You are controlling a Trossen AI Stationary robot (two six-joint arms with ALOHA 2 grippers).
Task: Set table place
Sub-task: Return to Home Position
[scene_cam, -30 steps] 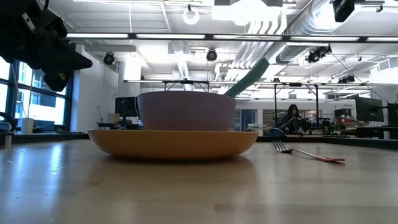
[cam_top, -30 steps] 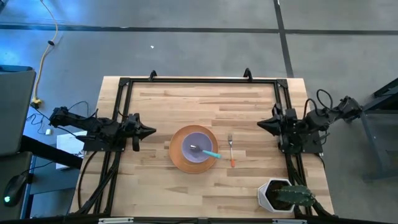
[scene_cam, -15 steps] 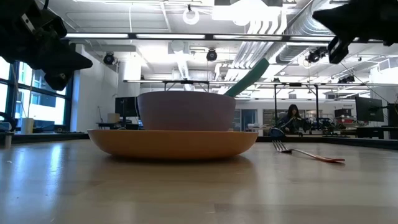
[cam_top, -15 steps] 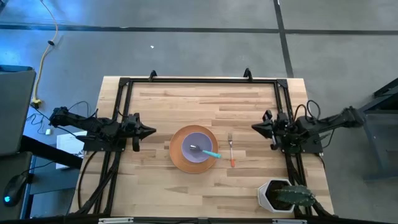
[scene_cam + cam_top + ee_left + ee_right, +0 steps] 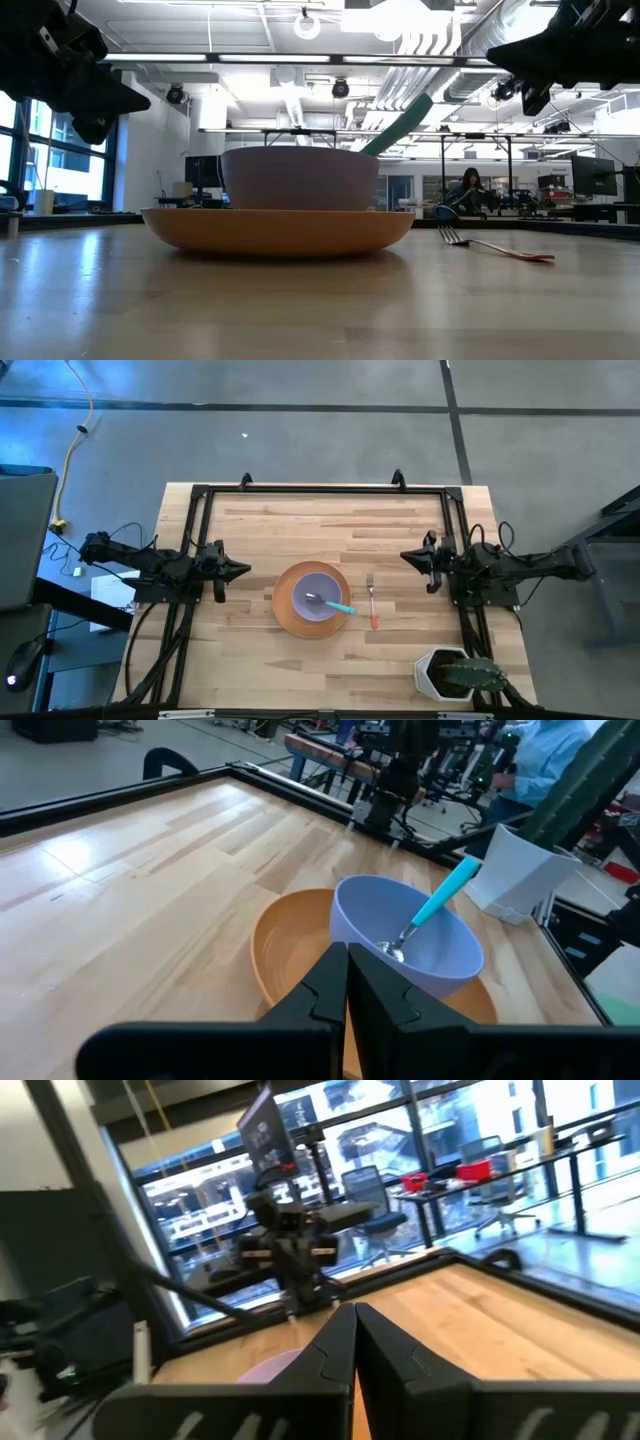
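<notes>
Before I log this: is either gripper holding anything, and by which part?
Nothing is held. The left gripper and right gripper are shut and empty at the table's sides; the spoon rests in the bowl, the fork beside the plate.

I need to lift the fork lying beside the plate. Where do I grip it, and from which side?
I'd grip the fork by its orange handle, the end away from the tines. It lies flat on the table, clear of the plate, so come straight down, jaws across the handle's width. The right gripper sits on that side.
</notes>
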